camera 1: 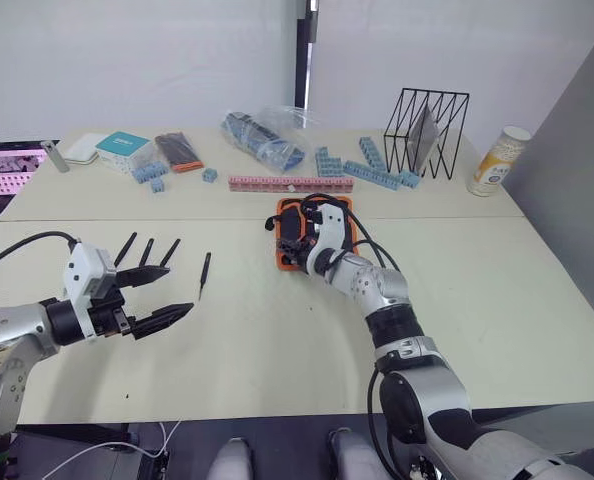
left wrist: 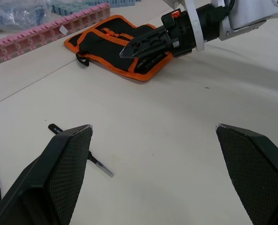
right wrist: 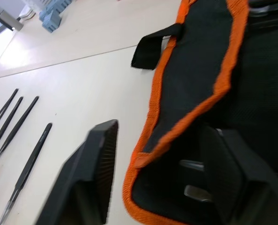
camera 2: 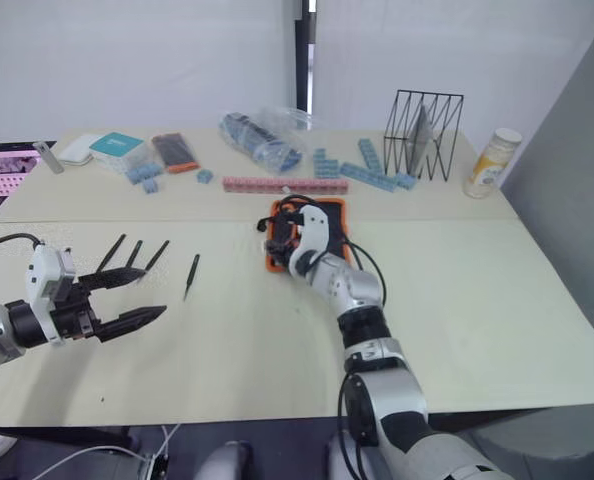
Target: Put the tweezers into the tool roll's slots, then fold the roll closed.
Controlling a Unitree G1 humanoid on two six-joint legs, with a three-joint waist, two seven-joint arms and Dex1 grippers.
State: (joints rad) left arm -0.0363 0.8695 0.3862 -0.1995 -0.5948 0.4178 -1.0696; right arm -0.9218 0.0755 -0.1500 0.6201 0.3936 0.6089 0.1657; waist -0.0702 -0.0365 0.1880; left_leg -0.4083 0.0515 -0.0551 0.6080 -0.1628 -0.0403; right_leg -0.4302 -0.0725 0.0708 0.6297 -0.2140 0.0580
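Observation:
The tool roll [camera 1: 339, 222] lies folded at the table's middle, black with orange trim. My right gripper [camera 1: 295, 240] is open over its left edge: in the right wrist view one finger [right wrist: 94, 168] is over the bare table and the other is over the roll. Silver tips [right wrist: 191, 165] show in the roll near that finger. Several black tweezers [camera 1: 147, 251] lie side by side at the left, with one more [camera 1: 205, 275] to their right. My left gripper [camera 1: 162, 295] hovers open just in front of them, holding nothing.
Along the back stand a pink block strip [camera 1: 290, 184], blue blocks [camera 1: 369, 168], a plastic bag [camera 1: 265, 138], a black wire rack [camera 1: 427, 132] and a bottle [camera 1: 497, 160]. A teal box [camera 1: 124, 147] and a black-and-orange packet [camera 1: 180, 152] lie at the back left.

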